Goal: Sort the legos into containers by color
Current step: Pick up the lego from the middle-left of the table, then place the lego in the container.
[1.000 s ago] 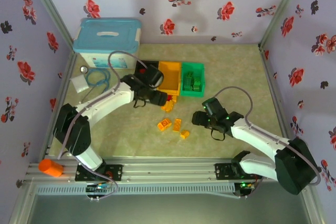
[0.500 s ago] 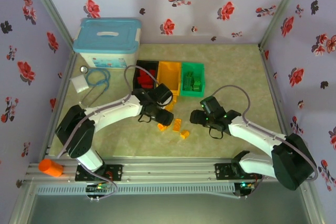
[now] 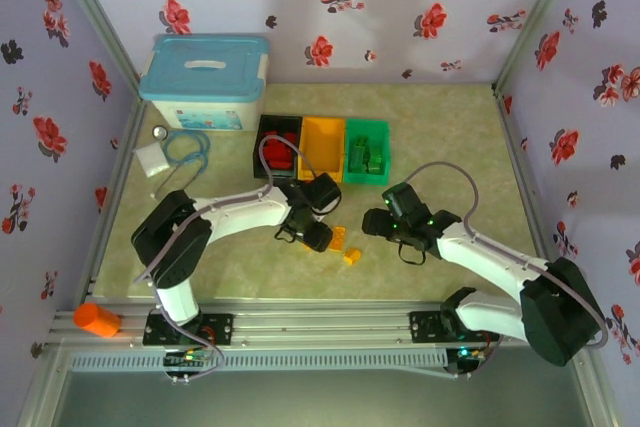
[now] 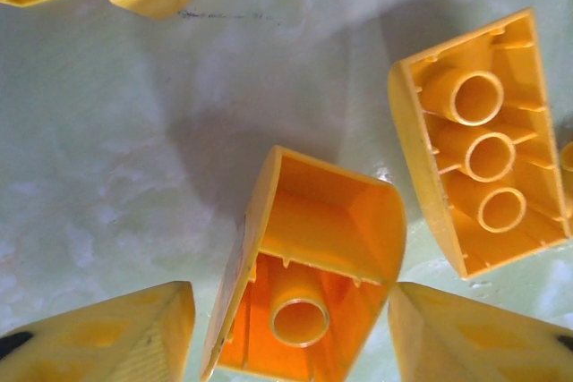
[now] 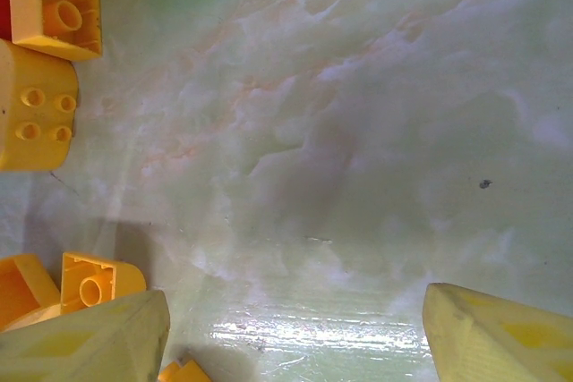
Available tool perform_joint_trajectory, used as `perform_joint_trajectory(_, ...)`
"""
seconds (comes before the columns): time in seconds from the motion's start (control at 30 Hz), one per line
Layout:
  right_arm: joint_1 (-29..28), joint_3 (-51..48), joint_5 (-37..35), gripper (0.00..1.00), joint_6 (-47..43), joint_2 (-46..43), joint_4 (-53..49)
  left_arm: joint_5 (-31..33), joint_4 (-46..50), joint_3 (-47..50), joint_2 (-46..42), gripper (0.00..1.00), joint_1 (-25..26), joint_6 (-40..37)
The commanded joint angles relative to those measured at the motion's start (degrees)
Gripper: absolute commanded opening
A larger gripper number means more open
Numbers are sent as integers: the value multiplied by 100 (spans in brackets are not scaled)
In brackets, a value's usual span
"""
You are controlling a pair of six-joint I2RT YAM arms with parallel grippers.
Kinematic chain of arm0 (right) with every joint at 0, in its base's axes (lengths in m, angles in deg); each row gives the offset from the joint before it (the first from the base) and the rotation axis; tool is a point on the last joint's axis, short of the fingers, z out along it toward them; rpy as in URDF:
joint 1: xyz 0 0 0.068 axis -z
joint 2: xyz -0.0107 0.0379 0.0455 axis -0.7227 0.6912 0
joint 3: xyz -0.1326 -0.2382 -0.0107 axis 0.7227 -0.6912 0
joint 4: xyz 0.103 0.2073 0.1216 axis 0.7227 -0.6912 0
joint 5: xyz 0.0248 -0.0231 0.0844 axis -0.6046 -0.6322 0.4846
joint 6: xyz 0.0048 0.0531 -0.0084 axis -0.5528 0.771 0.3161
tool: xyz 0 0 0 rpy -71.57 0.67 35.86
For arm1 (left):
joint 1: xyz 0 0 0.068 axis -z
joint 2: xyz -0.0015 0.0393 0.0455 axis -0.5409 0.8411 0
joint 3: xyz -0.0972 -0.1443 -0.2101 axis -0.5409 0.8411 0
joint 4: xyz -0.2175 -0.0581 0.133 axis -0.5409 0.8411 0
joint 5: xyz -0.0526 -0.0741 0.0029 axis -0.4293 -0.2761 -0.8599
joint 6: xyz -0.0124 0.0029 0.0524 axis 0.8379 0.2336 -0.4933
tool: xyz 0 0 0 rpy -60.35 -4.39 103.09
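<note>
Table [image 5: 358, 131] bare under wide-open right fingers [image 5: 81, 346] | left fingers [image 4: 98, 337] apart, straddling yellow brick [image 4: 309, 284] | second brick [image 4: 483, 149] just beside

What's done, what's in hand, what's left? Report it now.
Done: red legos lie in the black bin, green legos in the green bin. In hand: the left gripper straddles a yellow brick on the table; a firm grip cannot be told. The right gripper is open over bare table. Left: several yellow bricks near the arms, for the orange-yellow bin.
</note>
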Motion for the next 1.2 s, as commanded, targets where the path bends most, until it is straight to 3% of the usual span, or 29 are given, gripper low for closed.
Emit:
perform_joint_trajectory(0.0,-47,29,-19,75,64,-15,17,136,3,-129,186,52,57,8)
perform_joint_trajectory(0.17,-47,33,-63,74,43,-45,-31,370,243,-318,195,33,65,-36)
perform_joint_trajectory(0.27,-46,29,-57,74,47,-39,-19,583,408,-498,91,27,57,-98)
perform_joint_trajectory(0.63,-51,19,3,71,97,-5,49,626,724,-1936,56,25,-872,-274)
perform_joint_trajectory(1.17,-114,-251,99,70,269,-314,18,628,1775,-5555,2320,25,-1727,-647)
